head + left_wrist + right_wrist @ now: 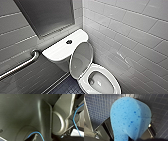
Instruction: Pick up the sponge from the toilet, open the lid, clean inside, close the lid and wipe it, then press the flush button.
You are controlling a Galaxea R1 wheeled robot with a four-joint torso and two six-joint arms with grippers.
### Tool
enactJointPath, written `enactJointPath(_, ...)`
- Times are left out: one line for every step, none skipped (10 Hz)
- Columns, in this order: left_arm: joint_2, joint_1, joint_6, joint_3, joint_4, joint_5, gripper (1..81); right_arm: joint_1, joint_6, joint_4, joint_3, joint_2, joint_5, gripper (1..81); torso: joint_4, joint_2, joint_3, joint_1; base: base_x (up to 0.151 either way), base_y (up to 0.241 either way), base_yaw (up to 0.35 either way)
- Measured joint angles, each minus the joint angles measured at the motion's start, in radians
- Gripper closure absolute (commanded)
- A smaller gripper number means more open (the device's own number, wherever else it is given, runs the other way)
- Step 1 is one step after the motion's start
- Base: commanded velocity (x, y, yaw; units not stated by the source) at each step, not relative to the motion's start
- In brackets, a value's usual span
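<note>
Head view: The toilet [113, 80] stands in a tiled corner. The lid [81, 60] is raised and leans back against the tank, so the bowl is open. The flush button [69, 41] sits in the centre of the tank top [58, 51]. A metal grab bar [22, 65] runs along the wall beside the tank.

Left wrist view: The robot's own dark casing [25, 112] and a blue cable [76, 112] are seen. Whether the left jaws are wide or narrow cannot be told.

Right wrist view: The sponge [130, 116] is clamped in the right gripper [127, 132], with a dark jaw on either side of its lower part. It hangs over the dark small-tiled floor [99, 106]. The sponge pinches inward at the grip and bulges round above it.

Assessment: The sponge is judged soft, light and readily crushed. It is likely to grow heavier and drip once wet. Holding it low across the body looks sound, since that leaves the broad rounded end free for wiping. The glossy lid is judged slippery and best handled at its free edge.
</note>
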Motion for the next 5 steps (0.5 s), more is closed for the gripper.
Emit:
enactJointPath(-0.002, -0.002, 0.0, 0.0, 0.0, 0.0, 1.0, -0.042, -0.001, -0.04, -0.024, 0.058, 0.008, 81.1, 0.0, 0.016, 0.02, -0.01, 0.0, 0.0, 0.0)
enactJointPath(-0.006, -0.004, 0.0, 0.0, 0.0, -0.001, 1.0, -0.065, -0.004, -0.064, -0.057, 0.098, 0.012, 81.1, 0.0, 0.045, 0.05, -0.029, 0.0, 0.0, 0.0)
enactJointPath(-0.009, -0.002, 0.0, 0.0, 0.0, -0.001, 1.0, -0.083, -0.005, -0.081, -0.097, 0.126, 0.016, 81.1, 0.0, 0.078, 0.085, -0.051, 0.0, 0.0, 0.0)
enactJointPath(-0.01, 0.0, 0.0, -0.001, 0.0, 0.005, 1.0, -0.095, -0.006, -0.093, -0.145, 0.156, 0.019, 81.1, 0.0, 0.112, 0.12, -0.073, 0.0, 0.0, 0.0)
enactJointPath(-0.009, 0.004, 0.001, -0.001, 0.0, 0.009, 1.0, -0.109, -0.007, -0.106, -0.194, 0.197, 0.024, 81.1, 0.0, 0.147, 0.157, -0.096, 0.0, 0.0, 0.0)
